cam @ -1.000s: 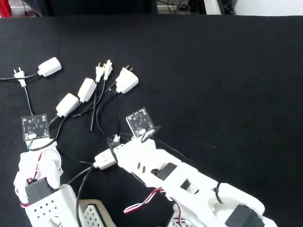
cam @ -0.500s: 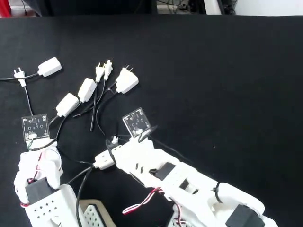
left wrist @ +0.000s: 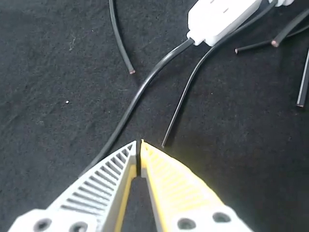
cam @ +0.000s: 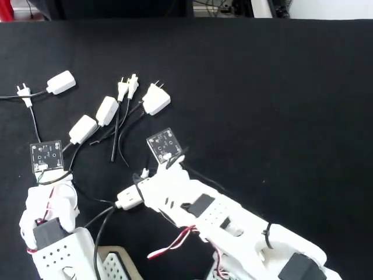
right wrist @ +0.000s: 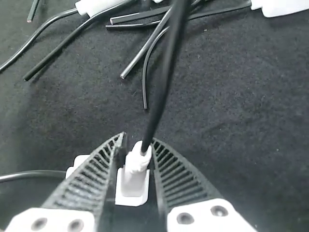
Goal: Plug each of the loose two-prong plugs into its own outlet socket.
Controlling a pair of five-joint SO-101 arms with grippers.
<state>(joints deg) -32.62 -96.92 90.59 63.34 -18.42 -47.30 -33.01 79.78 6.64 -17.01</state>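
Observation:
In the high view my right gripper [cam: 145, 174] sits at the table's middle front, shut on a small white two-prong plug [cam: 143, 172]. The right wrist view shows that plug [right wrist: 133, 176] clamped between the fingers [right wrist: 96, 169], its black cable running away from me. A white outlet socket [cam: 129, 197] lies right beside it. My left gripper [cam: 45, 175] is at the front left, shut [left wrist: 140, 143], just above a black cable [left wrist: 140, 92] that leads to another white socket [left wrist: 219, 17]. Further back lie loose plugs [cam: 122, 87] [cam: 133, 84], an adapter plug [cam: 155, 99] and sockets [cam: 106, 109] [cam: 83, 128].
At the far left lie a white socket [cam: 61, 82] and a small plug [cam: 23, 92] on a cable. Loose black cables [cam: 116, 137] cross the cloth between the arms. The black table's right half [cam: 280, 105] is bare.
My right gripper has turned a little with the plug in it. The left arm has hardly moved.

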